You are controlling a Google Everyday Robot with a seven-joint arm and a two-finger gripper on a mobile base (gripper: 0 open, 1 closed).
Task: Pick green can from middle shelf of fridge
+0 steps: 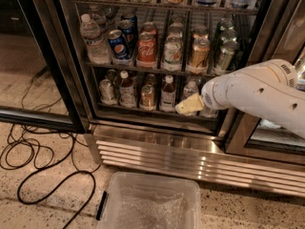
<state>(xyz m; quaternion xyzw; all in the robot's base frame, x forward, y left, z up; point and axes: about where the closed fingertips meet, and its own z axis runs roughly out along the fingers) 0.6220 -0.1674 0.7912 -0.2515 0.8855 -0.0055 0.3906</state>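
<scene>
The fridge [190, 151] stands open, with a ribbed steel base. Its middle shelf [157, 71] holds a water bottle, blue cans, a red can, a whitish can, a gold-tan can and, at the right end, the dark green can [224, 56], with more dark cans behind it. My gripper [188, 105], cream-coloured at the end of the white arm [257, 97], is low in front of the bottom shelf, below and to the left of the green can and apart from it. It holds nothing that I can see.
The bottom shelf holds small bottles and cans [143, 92] beside the gripper. A clear plastic bin [152, 204] sits on the floor in front of the fridge. Black cables [38, 161] lie at the left. Black door frames stand at the left [52, 56] and right [248, 123].
</scene>
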